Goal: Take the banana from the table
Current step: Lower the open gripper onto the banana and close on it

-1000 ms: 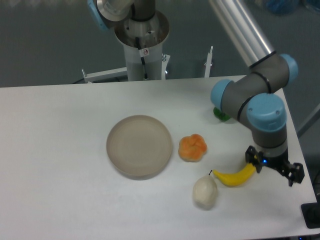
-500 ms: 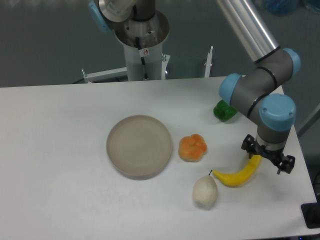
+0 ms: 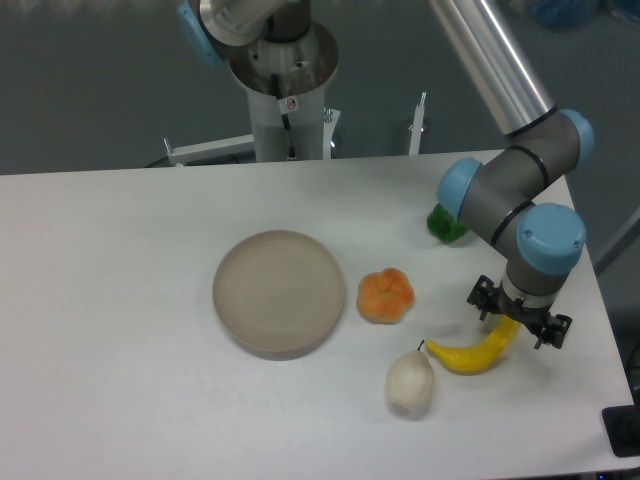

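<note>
One fixed, high front view over the table.

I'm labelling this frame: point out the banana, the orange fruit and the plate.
banana [image 3: 466, 356], fixed camera, middle of its yellow body.
orange fruit [image 3: 386, 295], fixed camera, top centre.
plate [image 3: 279, 291], fixed camera, bare centre.

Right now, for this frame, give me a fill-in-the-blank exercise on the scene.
1. The gripper is over the ___ end of the banana.
2. The fruit nearest the plate is ___ in colour.
3. The whitish fruit lies on the ___, not the plate.
4. Behind the arm's elbow sits a ___ object.

Missing words: right; orange; table; green
</note>
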